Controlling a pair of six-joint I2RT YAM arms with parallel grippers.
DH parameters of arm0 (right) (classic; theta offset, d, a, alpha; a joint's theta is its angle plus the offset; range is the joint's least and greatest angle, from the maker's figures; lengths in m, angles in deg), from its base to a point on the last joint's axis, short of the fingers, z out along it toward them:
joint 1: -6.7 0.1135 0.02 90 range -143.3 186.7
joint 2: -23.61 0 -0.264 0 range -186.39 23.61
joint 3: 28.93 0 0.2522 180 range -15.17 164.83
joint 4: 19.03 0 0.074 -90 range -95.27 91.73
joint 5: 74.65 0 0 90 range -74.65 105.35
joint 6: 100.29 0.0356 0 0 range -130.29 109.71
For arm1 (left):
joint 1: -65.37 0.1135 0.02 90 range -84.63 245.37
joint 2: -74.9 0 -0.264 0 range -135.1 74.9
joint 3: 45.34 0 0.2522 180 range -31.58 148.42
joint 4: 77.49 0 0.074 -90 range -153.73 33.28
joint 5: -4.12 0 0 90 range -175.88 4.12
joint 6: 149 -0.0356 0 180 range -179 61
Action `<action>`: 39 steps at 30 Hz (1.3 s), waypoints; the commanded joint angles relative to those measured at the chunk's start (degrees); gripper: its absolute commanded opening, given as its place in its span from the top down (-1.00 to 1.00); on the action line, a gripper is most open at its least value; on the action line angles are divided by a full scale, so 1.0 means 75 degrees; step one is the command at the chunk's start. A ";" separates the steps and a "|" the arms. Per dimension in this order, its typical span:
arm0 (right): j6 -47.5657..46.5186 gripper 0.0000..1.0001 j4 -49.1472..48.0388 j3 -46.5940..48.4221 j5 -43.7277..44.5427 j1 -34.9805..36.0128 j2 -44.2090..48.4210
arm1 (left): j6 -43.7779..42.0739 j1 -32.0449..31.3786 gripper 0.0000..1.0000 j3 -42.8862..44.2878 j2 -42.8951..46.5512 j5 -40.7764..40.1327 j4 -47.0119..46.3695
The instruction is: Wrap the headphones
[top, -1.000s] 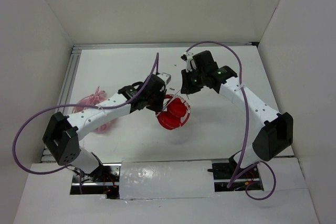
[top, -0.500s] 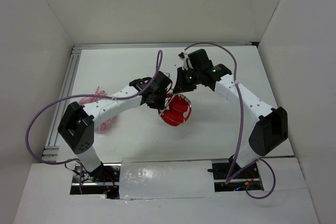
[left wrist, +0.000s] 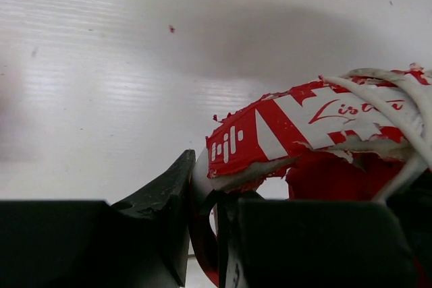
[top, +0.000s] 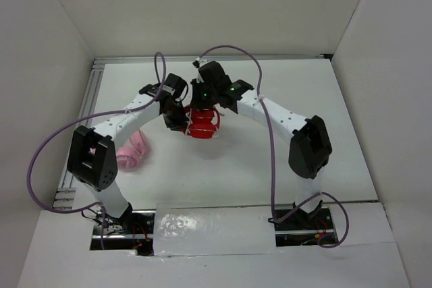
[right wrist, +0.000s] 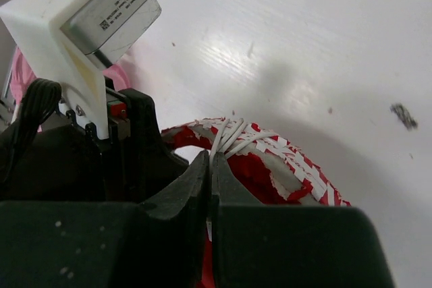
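The red headphones hang above the table's middle, held between both arms. My left gripper is shut on the red headband, which has white lettering and peeling skin. Several turns of the thin white cable cross the headband. My right gripper is shut on that white cable, pinching it just below the wraps. In the top view the left gripper sits at the headphones' left and the right gripper just above them.
Pale pink headphones lie on the table at the left, beside the left arm's base link. A metal rail runs along the table's left edge. White walls close in the back and both sides.
Both arms have swung left and toward the back, carrying the red headphones with them. The right gripper has moved in close over the headband, its jaws closing a little tighter on the cable.
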State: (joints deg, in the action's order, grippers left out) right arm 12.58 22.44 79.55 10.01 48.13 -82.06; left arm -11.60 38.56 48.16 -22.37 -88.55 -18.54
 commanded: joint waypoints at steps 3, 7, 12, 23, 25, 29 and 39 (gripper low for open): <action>-0.0237 1.00 -0.0963 0.1395 0.0384 0.0558 -0.0956 | 0.0852 0.0925 1.00 0.0066 0.0103 -0.0030 0.0010; -0.0120 1.00 -0.1232 0.2521 0.0618 0.0570 -0.2022 | 0.0502 0.1581 1.00 0.0464 -0.0120 -0.0485 -0.0165; -0.0097 1.00 -0.2064 0.4112 0.0560 0.0593 -0.3452 | -0.0553 0.2132 1.00 0.0943 -0.0483 -0.0815 -0.1080; 0.1555 0.91 -0.3565 0.6389 0.0301 0.0897 -0.6124 | -0.1609 0.3140 1.00 0.1285 -0.1315 -0.1529 -0.1935; 0.1986 0.91 -0.3659 0.6367 0.0302 0.0945 -0.6347 | -0.1794 0.3234 1.00 0.1239 -0.1420 -0.1518 -0.2168; 0.2620 0.93 -0.4010 0.6274 0.0255 0.0910 -0.6454 | -0.1902 0.3281 1.00 0.1367 -0.1631 -0.1518 -0.2194; 0.3630 0.94 -0.3752 0.6297 -0.0530 0.1167 -0.6899 | -0.1025 0.3434 1.00 0.1848 -0.2217 -0.2267 -0.0976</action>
State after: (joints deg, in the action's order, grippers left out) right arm 35.90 -6.00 125.43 11.67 53.07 -131.78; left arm -25.35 63.85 58.22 -38.85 -103.29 -22.69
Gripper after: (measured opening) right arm 0.074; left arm 0.274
